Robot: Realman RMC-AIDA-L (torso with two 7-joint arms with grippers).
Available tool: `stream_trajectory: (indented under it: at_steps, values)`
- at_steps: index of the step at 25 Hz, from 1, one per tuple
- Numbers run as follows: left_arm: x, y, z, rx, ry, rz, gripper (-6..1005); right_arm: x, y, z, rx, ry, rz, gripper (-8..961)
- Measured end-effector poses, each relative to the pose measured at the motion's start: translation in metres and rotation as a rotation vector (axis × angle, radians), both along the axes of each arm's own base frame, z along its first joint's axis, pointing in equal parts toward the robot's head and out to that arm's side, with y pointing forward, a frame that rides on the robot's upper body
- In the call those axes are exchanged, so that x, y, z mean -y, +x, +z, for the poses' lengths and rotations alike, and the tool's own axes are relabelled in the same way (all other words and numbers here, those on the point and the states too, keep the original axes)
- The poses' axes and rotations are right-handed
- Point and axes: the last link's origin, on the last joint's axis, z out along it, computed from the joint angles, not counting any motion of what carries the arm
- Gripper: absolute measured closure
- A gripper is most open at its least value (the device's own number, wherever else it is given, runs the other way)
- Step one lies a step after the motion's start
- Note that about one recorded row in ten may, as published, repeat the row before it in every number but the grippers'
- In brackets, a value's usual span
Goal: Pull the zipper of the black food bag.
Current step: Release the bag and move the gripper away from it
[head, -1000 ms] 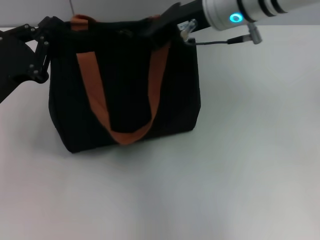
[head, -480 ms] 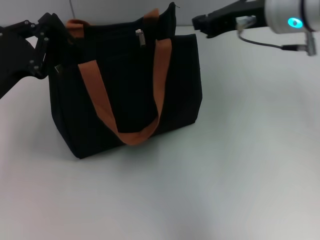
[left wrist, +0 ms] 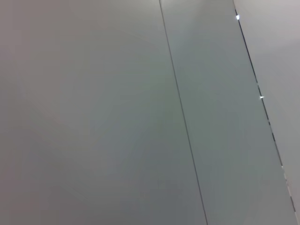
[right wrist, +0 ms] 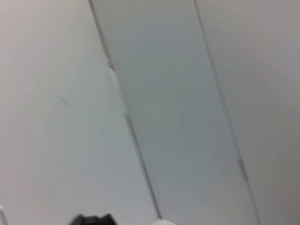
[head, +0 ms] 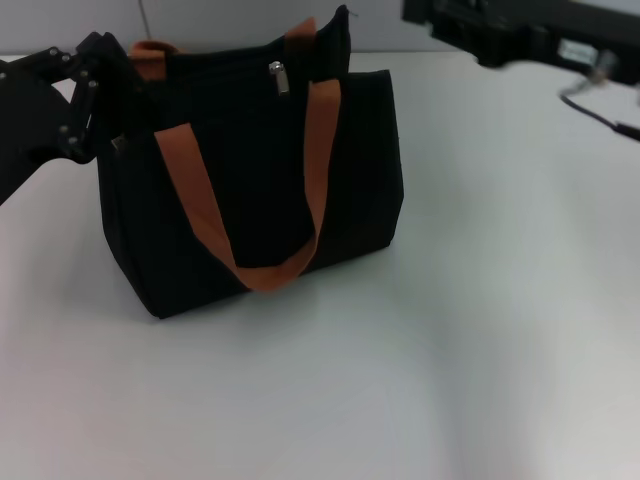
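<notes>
The black food bag (head: 250,190) stands upright on the white table, left of centre in the head view. Its brown-orange strap handle (head: 190,190) hangs down the front. The zipper (head: 278,76), a small silver pull tab, shows on the top edge near the right strap. My left gripper (head: 108,62) is against the bag's top left corner; black on black hides its grip. My right gripper (head: 470,28) is in the air at the top right, well clear of the bag. Neither wrist view shows the bag.
The white table (head: 450,350) stretches in front of and to the right of the bag. A cable (head: 600,95) hangs from the right arm. Both wrist views show only grey wall panels with seams (left wrist: 183,122).
My right gripper has left the bag's top right corner and drawn back up and to the right. The zipper pull came into view at the top. The left gripper stays put.
</notes>
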Motion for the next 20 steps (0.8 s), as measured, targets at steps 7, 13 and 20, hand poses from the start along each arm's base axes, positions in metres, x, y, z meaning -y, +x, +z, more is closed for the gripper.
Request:
stream_trajectory:
  at_steps: [7, 13, 20]
  values:
    - [0.003, -0.005, -0.001, 0.016, -0.016, 0.033, 911, 0.022, 0.047, -0.003, -0.159, -0.031, 0.085, 548]
    - [0.003, -0.015, 0.003, 0.043, -0.138, 0.104, 690, 0.035, 0.065, -0.016, -0.137, -0.031, 0.138, 367]
    - [0.018, -0.038, 0.049, 0.073, -0.342, 0.218, 454, 0.042, 0.07, -0.031, -0.065, -0.085, 0.156, 353]
